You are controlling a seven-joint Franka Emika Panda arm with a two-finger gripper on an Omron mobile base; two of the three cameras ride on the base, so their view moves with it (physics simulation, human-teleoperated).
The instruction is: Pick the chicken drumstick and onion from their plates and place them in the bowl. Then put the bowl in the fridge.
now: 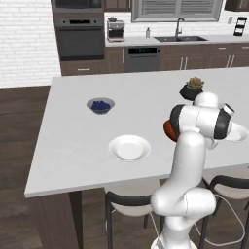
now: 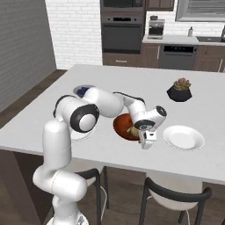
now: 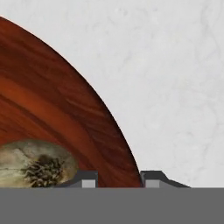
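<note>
The reddish-brown wooden bowl [image 2: 122, 126] rests on the grey island counter, largely behind my arm; its edge also peeks out in the left base view [image 1: 168, 130]. Inside it lies the onion [image 3: 37, 164], a yellowish bulb with a dark tuft, also visible beside my hand [image 2: 132, 130]. My gripper [image 2: 147, 141] sits at the bowl's near rim [image 3: 118, 144], one fingertip [image 3: 87, 179] inside and the other outside, still open around the wall. Both white plates [image 1: 129, 147] [image 2: 183, 137] are bare. The drumstick is hidden, and the fridge is out of view.
A small grey bowl of blueberries [image 1: 100, 105] and a black succulent pot [image 2: 179, 92] stand farther back on the counter. Stools [image 2: 176, 195] are tucked under its near edge. The dark wall oven [image 1: 80, 36] and sink counter line the far wall.
</note>
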